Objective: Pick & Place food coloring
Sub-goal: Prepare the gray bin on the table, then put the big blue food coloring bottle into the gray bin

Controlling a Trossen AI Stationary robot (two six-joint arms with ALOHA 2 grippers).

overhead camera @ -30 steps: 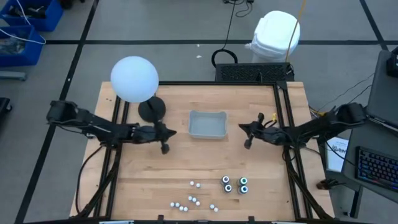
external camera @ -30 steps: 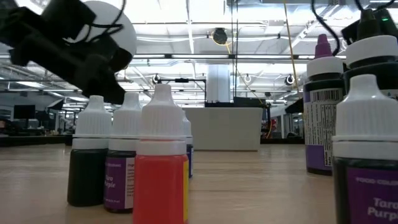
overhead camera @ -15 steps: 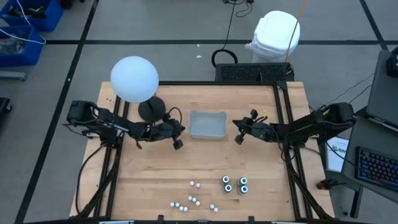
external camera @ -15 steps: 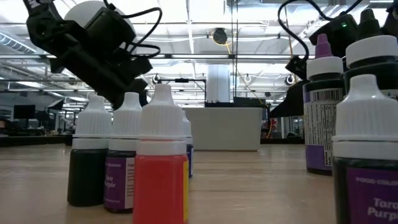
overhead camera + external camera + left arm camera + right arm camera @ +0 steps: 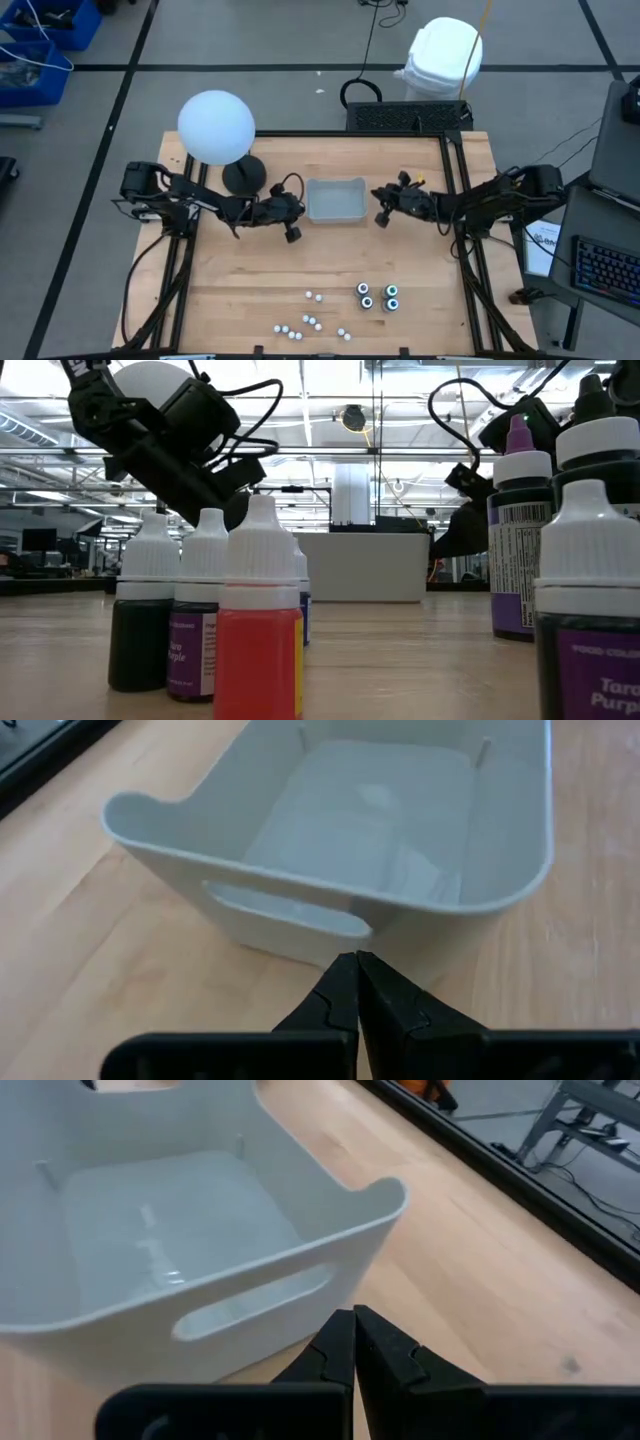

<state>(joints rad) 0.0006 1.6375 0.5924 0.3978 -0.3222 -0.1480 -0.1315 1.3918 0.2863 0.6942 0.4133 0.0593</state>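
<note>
Both claws hang beside the grey tray [image 5: 334, 201] at mid-tabletop [image 5: 230, 280]. The left claw [image 5: 291, 235] sits at the tray's 9 o'clock side, fingers pressed together, empty. The right claw [image 5: 380, 219] sits at its 3 o'clock side, also pressed together and empty. The tray holds nothing. The food coloring [image 5: 392, 304] stands well apart toward the tabletop's 6 o'clock edge: four dark bottles clustered, with small white-capped vials [image 5: 310, 322] scattered at their 8 o'clock. A white globe lamp [image 5: 216, 127] stands at the tray's 10 o'clock.
</note>
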